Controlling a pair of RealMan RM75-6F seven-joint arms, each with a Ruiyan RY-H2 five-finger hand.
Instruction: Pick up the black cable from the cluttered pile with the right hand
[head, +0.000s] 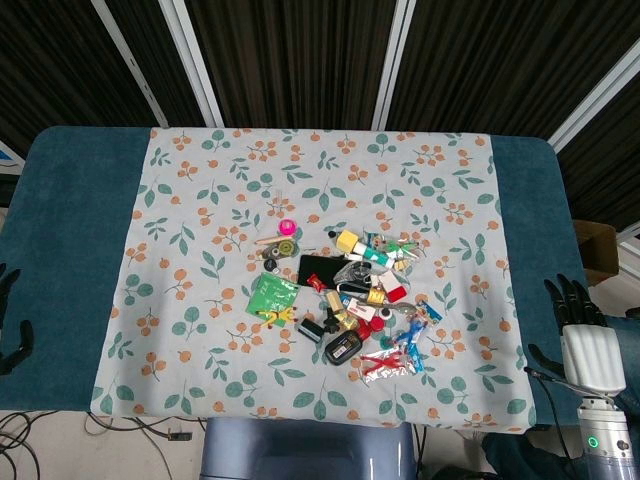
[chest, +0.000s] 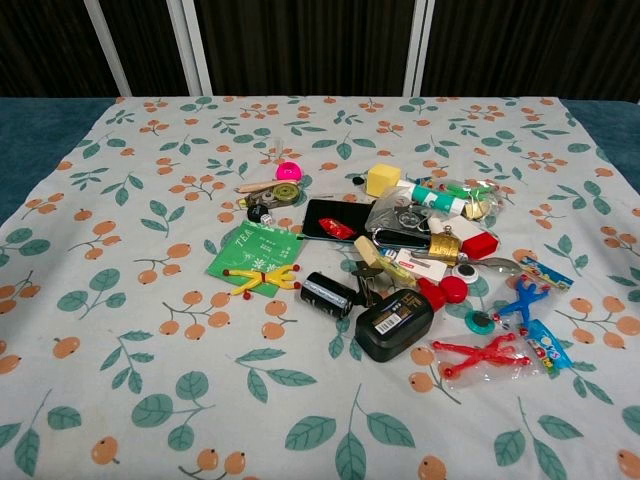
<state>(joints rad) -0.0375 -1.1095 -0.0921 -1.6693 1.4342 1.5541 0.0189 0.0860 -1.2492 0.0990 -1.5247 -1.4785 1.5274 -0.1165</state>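
1. Clutter sits in a tight pile (chest: 400, 270) at the middle of the flowered cloth (head: 200, 200) on the bench (head: 60, 200).
2. The black cable (chest: 395, 238) seems to lie in the heart of the pile, partly hidden beside a clear bag (chest: 400, 212).
3. Bare cloth rings the pile on every side.
4. The right robot hand (head: 580, 335) hovers off the cloth's right edge, released, fingers spread.
5. The left robot hand (head: 10, 320) shows at the left frame edge, fingers apart, holding nothing.

The left hand (head: 10, 325) is cut off by the head view's left edge, neither hand shows in the chest view, and the black cable cannot be picked out within the tangled pile (chest: 400, 260).
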